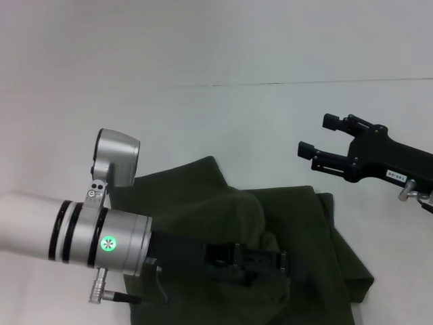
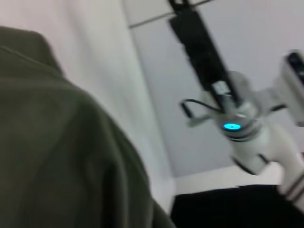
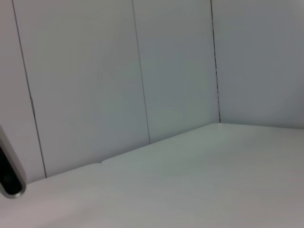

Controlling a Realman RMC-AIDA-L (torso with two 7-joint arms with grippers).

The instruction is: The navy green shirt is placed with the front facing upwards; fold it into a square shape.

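Left tool [image 1: 270,261] opens above the navy green shirt [image 1: 203,203]; right tool [image 1: 316,141] gapes, raised.

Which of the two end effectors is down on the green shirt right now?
Neither; the left end effector is raised over the bunched navy green shirt. The right end effector hovers open, off the cloth.

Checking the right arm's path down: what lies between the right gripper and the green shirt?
Nothing: in the head view only bare white table separates the open right gripper, held above and to the side, from the navy green shirt. The left gripper is above the cloth.
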